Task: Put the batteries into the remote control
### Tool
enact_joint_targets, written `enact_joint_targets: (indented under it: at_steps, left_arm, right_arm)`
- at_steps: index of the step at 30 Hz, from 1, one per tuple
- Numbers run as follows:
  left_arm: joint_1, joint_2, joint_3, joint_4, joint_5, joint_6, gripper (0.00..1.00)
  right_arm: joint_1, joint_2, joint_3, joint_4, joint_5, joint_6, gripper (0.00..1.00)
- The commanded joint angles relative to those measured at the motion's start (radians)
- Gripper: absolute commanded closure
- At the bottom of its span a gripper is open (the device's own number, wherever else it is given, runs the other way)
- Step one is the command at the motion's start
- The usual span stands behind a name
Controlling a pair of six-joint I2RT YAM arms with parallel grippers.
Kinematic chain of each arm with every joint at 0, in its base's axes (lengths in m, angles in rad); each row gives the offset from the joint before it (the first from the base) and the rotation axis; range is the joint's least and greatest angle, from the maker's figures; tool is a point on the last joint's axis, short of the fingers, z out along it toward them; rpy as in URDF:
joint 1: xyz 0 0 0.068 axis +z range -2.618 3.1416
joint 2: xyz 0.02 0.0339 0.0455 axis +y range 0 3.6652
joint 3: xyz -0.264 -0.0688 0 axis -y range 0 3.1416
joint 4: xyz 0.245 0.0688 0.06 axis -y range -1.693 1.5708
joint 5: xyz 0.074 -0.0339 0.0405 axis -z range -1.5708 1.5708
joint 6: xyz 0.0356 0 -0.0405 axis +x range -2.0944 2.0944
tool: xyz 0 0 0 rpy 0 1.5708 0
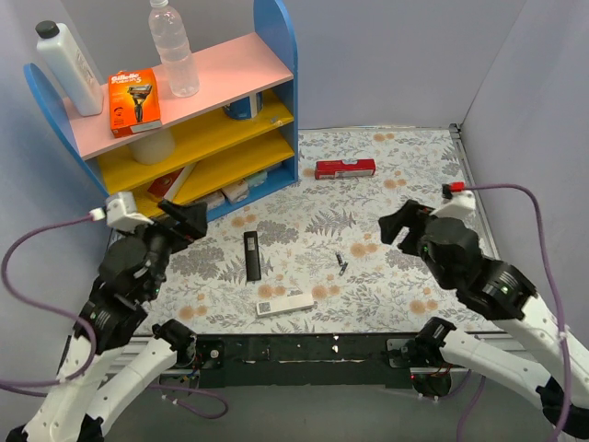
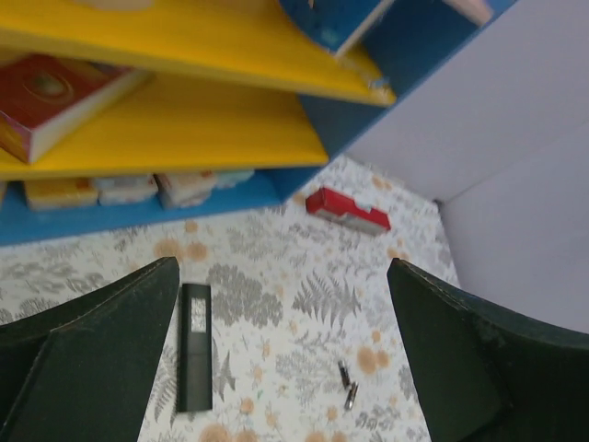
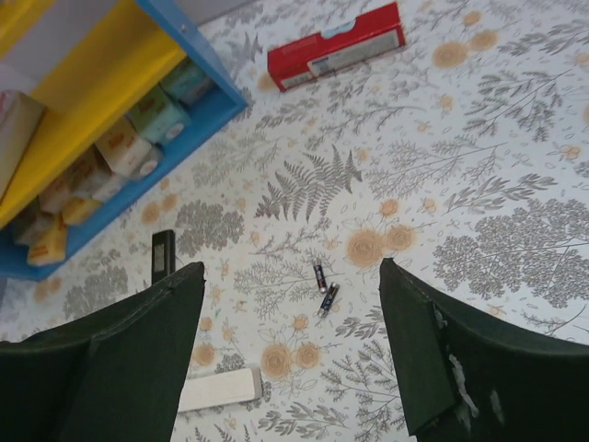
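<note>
Top: left hand (image 1: 189, 219) and right hand (image 1: 400, 228) both spread, empty, above counter (image 1: 405, 166); batteries (image 1: 341, 264) mid-counter, right of black remote (image 1: 251, 255), not touching. Left wrist: fingers wide, batteries (image 2: 347, 385) lower right. Right wrist: fingers wide, batteries (image 3: 324, 287) between, white slab (image 3: 219, 389) lower left.

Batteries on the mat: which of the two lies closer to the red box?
The upper battery in the right wrist view is closer to the red box. The lower battery lies slanted just beneath it, nearer the white bar.
</note>
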Motion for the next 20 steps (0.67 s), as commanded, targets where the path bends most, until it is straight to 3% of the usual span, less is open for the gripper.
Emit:
enact_joint_targets:
  at_steps: [1,7,20]
  left_arm:
    - [0.001,-0.172,-0.014,0.063,-0.181,0.152,0.02]
    - [0.001,-0.284,-0.007,0.069,-0.256,0.185,0.02]
    - [0.001,-0.275,-0.024,0.043,-0.263,0.142,0.02]
  right_arm:
    - [0.000,-0.156,-0.066,-0.028,0.132,-0.012,0.16]
    - [0.000,-0.253,-0.089,-0.002,0.143,-0.077,0.14]
    - [0.000,-0.284,-0.109,0.050,0.120,-0.178,0.11]
